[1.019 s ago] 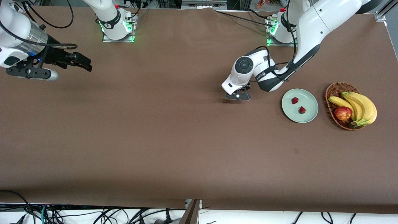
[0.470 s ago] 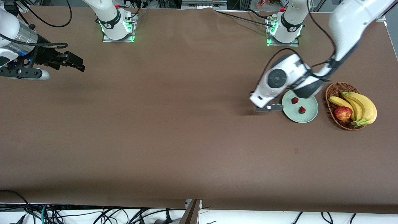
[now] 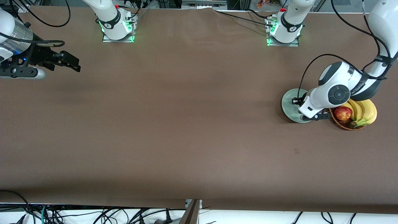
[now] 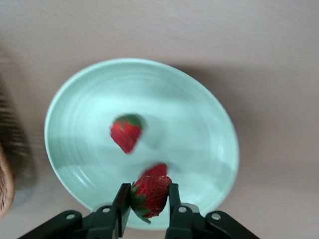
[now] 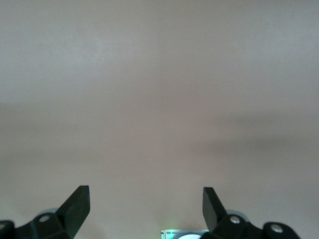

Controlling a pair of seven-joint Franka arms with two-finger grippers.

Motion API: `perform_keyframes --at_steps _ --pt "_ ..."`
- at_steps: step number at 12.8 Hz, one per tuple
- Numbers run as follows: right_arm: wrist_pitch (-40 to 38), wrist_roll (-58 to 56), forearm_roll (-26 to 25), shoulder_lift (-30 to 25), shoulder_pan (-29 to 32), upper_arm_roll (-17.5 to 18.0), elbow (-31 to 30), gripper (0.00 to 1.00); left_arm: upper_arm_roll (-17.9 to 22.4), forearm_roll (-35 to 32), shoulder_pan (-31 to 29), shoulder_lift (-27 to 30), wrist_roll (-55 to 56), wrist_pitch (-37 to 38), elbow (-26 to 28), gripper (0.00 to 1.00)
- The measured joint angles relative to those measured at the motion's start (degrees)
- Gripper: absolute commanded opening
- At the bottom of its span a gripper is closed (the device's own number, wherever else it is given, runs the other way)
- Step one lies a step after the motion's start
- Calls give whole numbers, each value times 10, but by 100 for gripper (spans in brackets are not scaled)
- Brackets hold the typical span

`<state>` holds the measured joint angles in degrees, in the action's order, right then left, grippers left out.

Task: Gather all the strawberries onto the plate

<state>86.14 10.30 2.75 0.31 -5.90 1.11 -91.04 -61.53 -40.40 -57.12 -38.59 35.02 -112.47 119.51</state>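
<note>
My left gripper (image 4: 149, 193) is shut on a strawberry (image 4: 150, 195), red with a green cap, and hangs over the rim of the pale mint plate (image 4: 189, 124). One strawberry (image 4: 126, 133) lies on the plate. Another red berry (image 4: 158, 169) lies on the plate too, partly covered by the held one. In the front view the left gripper (image 3: 297, 101) is over the plate (image 3: 287, 105), and the arm's hand hides the right side of the dish. My right gripper (image 3: 70, 62) waits open in the air at the right arm's end of the table, with only bare table under it (image 5: 145, 196).
A brown wicker basket (image 3: 345, 125) with bananas (image 3: 367, 112) and a red-yellow apple (image 3: 343, 113) stands right beside the plate, toward the left arm's end of the table. Its rim (image 4: 5, 184) shows in the left wrist view. Brown cloth covers the table.
The left arm has swept from the table's middle to over the plate, carrying the strawberry. The right gripper has drifted slightly toward its own end of the table.
</note>
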Motion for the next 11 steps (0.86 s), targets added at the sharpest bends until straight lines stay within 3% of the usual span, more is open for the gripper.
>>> perform_keyframes --at_steps 2,3,4,5,11 --pt "4 -1 -5 0 1 -1 6 100 20 -3 3 -7 -9 -16 1 28" --pt "5 -1 -6 0 2 -1 13 100 21 -3 3 -9 -10 -19 1 33" --pt "5 -1 -6 0 5 -1 18 100 21 -3 4 -9 -10 -21 1 76" --pt "5 -1 -6 1 7 -2 21 100 21 -3 7 -9 -10 -23 -1 100" --pt "10 0 -14 17 13 -2 23 100 9 -3 25 -5 -43 1 -50 100"
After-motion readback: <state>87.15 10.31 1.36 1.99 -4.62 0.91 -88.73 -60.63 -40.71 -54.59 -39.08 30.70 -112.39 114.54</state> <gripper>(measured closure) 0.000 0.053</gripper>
